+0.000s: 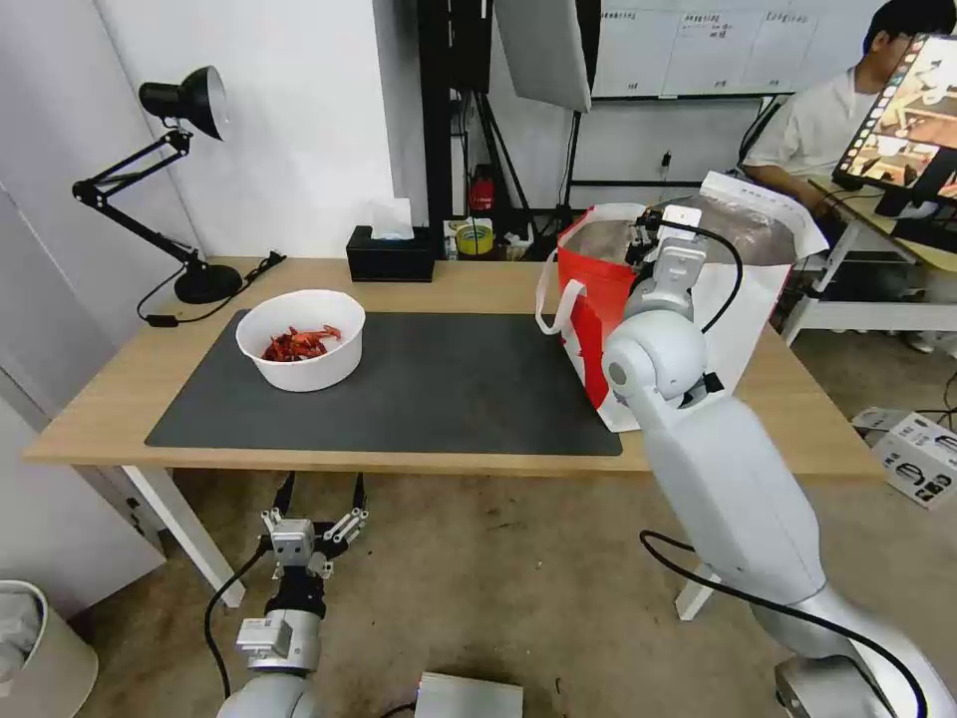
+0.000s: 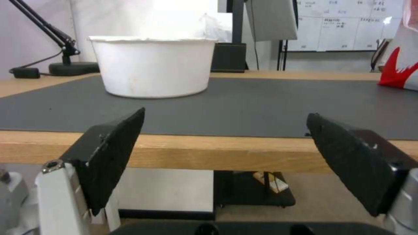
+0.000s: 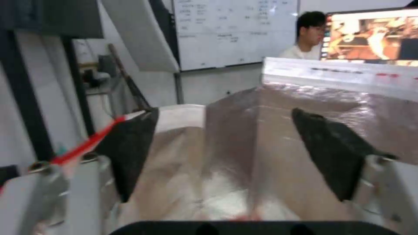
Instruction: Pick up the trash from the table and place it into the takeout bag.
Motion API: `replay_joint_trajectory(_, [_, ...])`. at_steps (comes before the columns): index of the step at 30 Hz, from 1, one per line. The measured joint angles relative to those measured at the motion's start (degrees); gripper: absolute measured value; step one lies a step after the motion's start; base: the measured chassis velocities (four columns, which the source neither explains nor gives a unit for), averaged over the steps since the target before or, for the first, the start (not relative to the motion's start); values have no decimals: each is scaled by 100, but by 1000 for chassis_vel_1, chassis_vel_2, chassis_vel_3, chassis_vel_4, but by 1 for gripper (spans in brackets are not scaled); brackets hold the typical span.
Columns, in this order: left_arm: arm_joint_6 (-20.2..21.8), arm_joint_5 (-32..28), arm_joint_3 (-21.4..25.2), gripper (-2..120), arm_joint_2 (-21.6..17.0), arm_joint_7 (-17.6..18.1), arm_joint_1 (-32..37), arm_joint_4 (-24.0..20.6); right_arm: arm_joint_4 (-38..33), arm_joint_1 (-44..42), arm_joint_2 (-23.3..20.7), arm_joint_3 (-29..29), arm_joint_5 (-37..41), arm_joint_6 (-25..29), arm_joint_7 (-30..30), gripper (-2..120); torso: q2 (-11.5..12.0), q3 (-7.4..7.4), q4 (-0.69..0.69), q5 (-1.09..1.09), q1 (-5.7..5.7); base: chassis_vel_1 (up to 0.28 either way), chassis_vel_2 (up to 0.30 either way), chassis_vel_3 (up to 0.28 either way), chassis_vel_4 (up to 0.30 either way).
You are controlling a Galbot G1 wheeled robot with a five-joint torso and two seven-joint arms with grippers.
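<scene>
The right hand (image 3: 226, 153) is held over the open mouth of the takeout bag (image 1: 608, 299), its fingers apart with nothing between them and foil lining seen below. The left hand (image 2: 224, 153) is held spread and empty below the surface (image 1: 478, 284) edge; ahead of it, the white bowl (image 1: 301, 339) of red shells is seen on the dark mat (image 1: 449, 384).

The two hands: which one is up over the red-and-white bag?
The right hand, open at the takeout bag mouth. The left hand hangs open below the table edge.
</scene>
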State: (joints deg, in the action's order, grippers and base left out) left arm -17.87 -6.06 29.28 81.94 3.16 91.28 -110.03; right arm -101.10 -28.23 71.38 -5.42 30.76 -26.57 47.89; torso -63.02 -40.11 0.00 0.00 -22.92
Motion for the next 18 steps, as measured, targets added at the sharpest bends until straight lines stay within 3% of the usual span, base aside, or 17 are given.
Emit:
replay_joint_trajectory(4, [0, 6, -6, 100, 9, 0, 3, -9, -139, 3, -22, 104, 182, 336, -326, 96, 0, 0, 1, 0, 0, 0, 0, 0, 0])
replay_joint_trajectory(9, [-1, 9, -5, 100, 10, 0, 6, -27, -275, -3, -63, 195, 257, 712, -799, 99, 0, 0, 0, 0, 0, 0, 0, 0, 0])
replay_joint_trajectory(14, [-3, 10, 5, 100, 4, -1, 24, -46, -502, -52, -203, 332, 426, 1249, -1647, 100, -1, 0, 1, -1, 0, 0, 0, 0, 0])
replay_joint_trajectory(17, [-6, 9, 8, 100, 5, -1, 26, -60, -693, -204, -374, 395, 577, 1657, -2510, 100, 0, 0, 1, -1, 0, 0, 0, 0, 0])
replay_joint_trajectory(18, [-6, 9, 8, 100, 5, -1, 26, -60, -693, -204, -374, 395, 577, 1657, -2510, 100, 0, 0, 1, -1, 0, 0, 0, 0, 0])
